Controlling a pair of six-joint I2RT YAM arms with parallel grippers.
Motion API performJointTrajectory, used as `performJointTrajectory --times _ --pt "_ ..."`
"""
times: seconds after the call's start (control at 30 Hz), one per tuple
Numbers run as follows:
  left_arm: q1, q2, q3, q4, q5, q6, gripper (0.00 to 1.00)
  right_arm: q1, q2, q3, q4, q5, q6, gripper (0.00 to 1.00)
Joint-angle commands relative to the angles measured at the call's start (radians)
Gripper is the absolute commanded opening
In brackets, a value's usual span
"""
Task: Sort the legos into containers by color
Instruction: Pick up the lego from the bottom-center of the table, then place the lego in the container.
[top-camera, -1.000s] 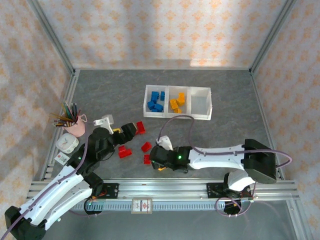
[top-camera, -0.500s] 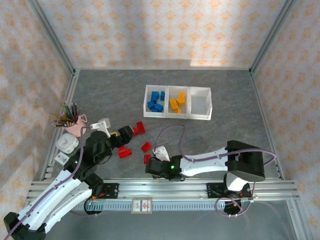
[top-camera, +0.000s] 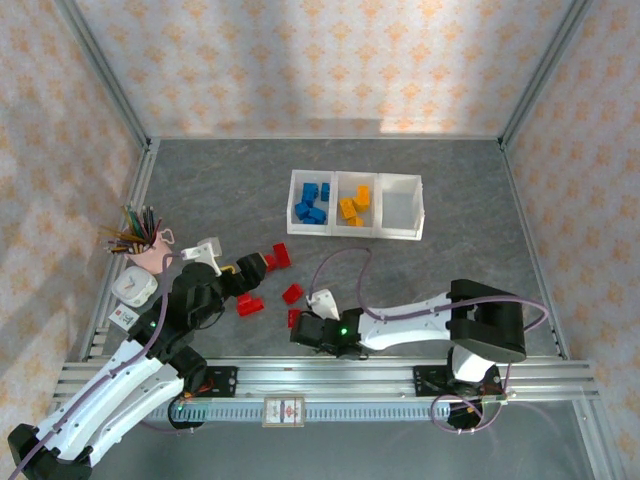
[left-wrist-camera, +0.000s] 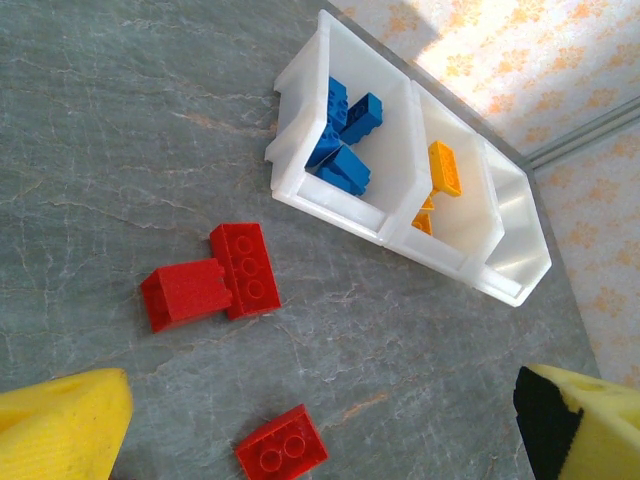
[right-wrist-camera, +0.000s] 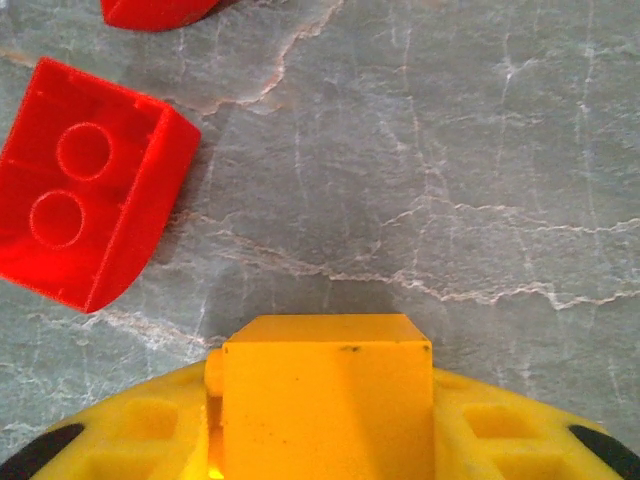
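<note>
The containers (top-camera: 291, 207) stand at the middle back: blue legos (top-camera: 313, 203) in the left bin, yellow-orange legos (top-camera: 354, 205) in the middle bin, the right bin (top-camera: 400, 203) bare. Several red legos (top-camera: 292, 293) lie loose on the table in front. My right gripper (top-camera: 303, 335) is low near the front edge, shut on a yellow-orange lego (right-wrist-camera: 325, 400), with a red lego (right-wrist-camera: 85, 220) just beyond it to the left. My left gripper (left-wrist-camera: 320, 430) hangs open above the red legos (left-wrist-camera: 210, 280), with nothing between its fingers.
A pink cup of coloured pencils (top-camera: 148, 250) and a small white device (top-camera: 133, 290) stand at the left edge. The metal rail (top-camera: 320, 385) runs along the near edge. Grey table lies bare right of the right arm and behind the bins.
My right gripper has pulled back toward the near edge and closed its jaws on the yellow-orange lego. My left arm has barely moved.
</note>
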Motion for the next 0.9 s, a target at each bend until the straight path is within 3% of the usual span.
performJointTrajectory --times 0.0,0.17,0.4,0.63,0.87 --pt "0.011 0.002 0.010 0.010 -0.012 0.003 0.99 -0.035 -0.076 0.009 -0.018 0.047 -0.021 0.40" --pt "0.010 0.037 0.023 0.062 -0.004 0.014 0.99 -0.133 -0.149 0.036 -0.033 0.061 -0.083 0.41" --pt "0.010 0.138 0.082 0.154 0.013 0.042 0.99 -0.357 -0.169 0.137 -0.035 0.034 -0.207 0.42" --pt "0.011 0.231 0.126 0.233 0.019 0.069 0.99 -0.555 -0.103 0.247 0.022 -0.020 -0.297 0.44" --pt "0.012 0.313 0.144 0.318 0.024 0.081 0.99 -0.699 0.066 0.409 0.036 -0.035 -0.360 0.46"
